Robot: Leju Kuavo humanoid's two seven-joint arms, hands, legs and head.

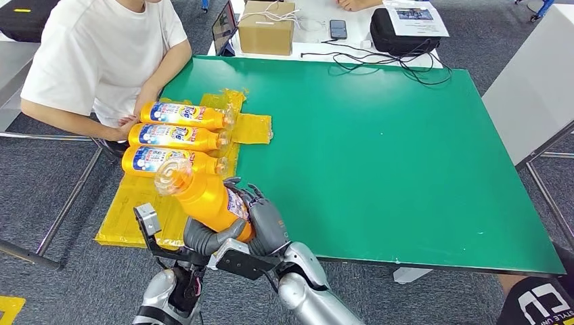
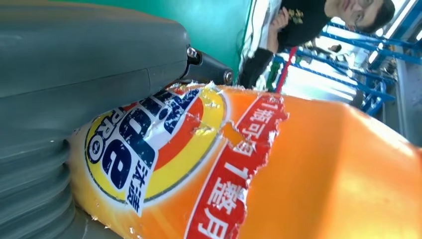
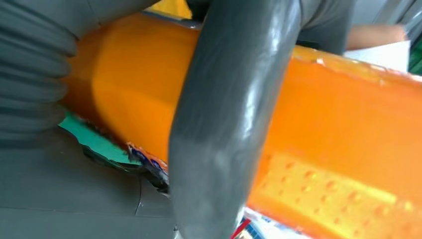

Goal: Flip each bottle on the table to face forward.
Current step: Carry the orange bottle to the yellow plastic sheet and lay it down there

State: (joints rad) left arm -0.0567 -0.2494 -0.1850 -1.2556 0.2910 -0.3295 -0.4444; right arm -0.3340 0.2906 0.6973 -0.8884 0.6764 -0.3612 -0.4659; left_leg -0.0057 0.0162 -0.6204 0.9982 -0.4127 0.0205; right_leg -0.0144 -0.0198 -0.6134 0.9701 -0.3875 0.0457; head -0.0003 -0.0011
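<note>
An orange bottle is lifted above the table's front left edge, tilted, with its clear cap toward the upper left. My left hand grips its lower end from below, and my right hand wraps its side. The left wrist view has the bottle's torn blue, yellow and red label right against my left hand. My right hand's thumb lies across the bare orange bottle in the right wrist view. Three more orange bottles lie in a row on the yellow mat, labels up.
A person in a white shirt sits at the table's left side, a hand close to the lying bottles. The green table stretches right of the mat. A cardboard box, a phone and a black bag stand beyond the far edge.
</note>
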